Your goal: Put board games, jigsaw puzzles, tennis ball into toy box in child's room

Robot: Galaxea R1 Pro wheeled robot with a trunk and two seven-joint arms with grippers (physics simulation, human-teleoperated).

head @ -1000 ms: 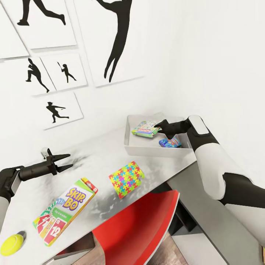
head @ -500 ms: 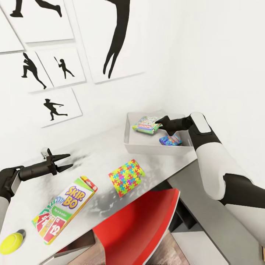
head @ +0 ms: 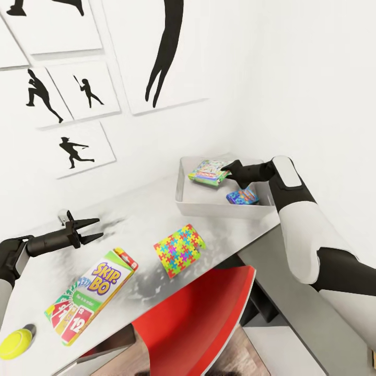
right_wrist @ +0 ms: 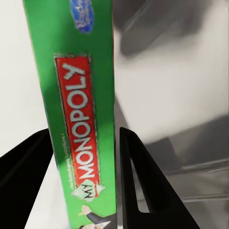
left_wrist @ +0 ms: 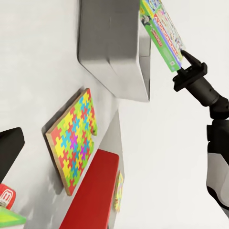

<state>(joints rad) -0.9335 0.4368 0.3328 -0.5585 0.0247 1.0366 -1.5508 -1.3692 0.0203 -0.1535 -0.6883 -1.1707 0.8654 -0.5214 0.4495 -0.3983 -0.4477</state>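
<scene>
Monopoly box (head: 209,171) is gripped by the right gripper (head: 227,170) over the toy box (head: 198,208), while the left gripper (head: 93,230) is held open above the table (head: 136,219).

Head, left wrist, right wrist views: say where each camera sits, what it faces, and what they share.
Head: high, looking down over the pale grey desk; both arms show.
Left wrist: by the open left tool, facing the multicolour puzzle square and the shallow grey tray bin.
Right wrist: behind the right tool, whose black fingers flank the green-edged Monopoly box.
Shared: all three show that box.
</scene>
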